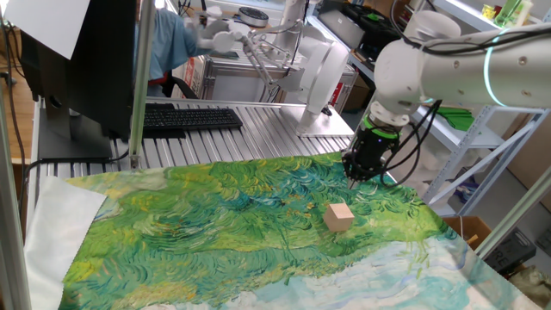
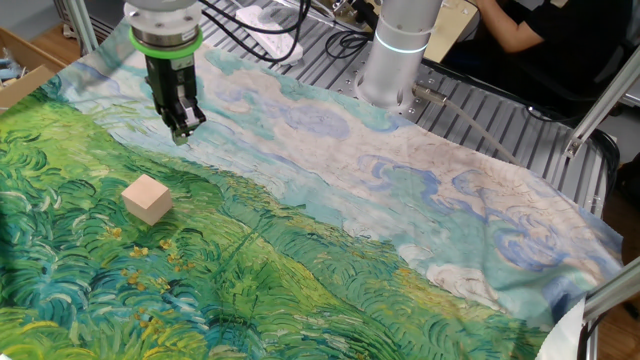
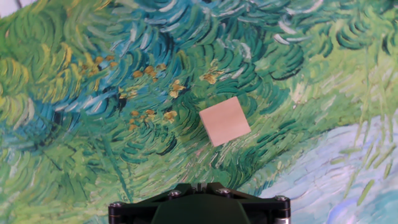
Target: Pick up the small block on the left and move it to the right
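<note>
Gripper (image 2: 180,128) hovers above the painted green-and-blue cloth (image 2: 330,250), holding nothing; its jaws are closed. Small plain tan wooden cube (image 2: 147,198) sits apart at seven o'clock. Recommend centring overhead, rotating to match its skewed faces, then descending.

The small block (image 2: 147,198) sat alone on the surface (image 2: 330,260), which was covered by a painted cloth of green field and pale sky. The end effector (image 2: 180,128) hung above the cloth, up and to the right of the block, holding nothing, its fingertips close together and pointed down.
</note>
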`<state>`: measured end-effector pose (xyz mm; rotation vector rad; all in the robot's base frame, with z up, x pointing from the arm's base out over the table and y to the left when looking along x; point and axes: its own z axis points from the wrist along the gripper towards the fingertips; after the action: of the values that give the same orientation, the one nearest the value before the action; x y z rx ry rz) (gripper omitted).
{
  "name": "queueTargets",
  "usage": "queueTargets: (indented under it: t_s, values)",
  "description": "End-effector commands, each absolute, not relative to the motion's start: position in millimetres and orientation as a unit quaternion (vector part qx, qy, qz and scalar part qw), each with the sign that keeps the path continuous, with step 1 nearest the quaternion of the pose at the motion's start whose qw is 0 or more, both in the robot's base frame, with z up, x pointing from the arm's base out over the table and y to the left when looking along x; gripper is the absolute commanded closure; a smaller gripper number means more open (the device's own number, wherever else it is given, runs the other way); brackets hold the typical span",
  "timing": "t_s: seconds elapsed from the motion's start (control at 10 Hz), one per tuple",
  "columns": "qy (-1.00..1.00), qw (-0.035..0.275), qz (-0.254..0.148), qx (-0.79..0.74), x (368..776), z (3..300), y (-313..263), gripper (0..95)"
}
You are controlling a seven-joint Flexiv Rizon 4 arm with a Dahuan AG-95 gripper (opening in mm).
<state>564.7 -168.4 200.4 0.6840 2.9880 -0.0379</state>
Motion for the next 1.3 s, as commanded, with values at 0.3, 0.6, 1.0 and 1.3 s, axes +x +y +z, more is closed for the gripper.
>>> queueTargets:
  t_s: [0.3, 0.6, 1.0, 1.3]
  values:
    - [0.973, 0.039, -0.012, 0.228, 563.5, 200.9, -167.5, 95.0]
    - [0.970, 0.039, -0.012, 0.238, 563.5, 200.9, -167.5, 95.0]
    - [0.971, 0.039, -0.014, 0.235, 563.3, 201.5, -167.6, 95.0]
    - [0.973, 0.038, -0.015, 0.229, 565.2, 205.1, -173.9, 95.0]
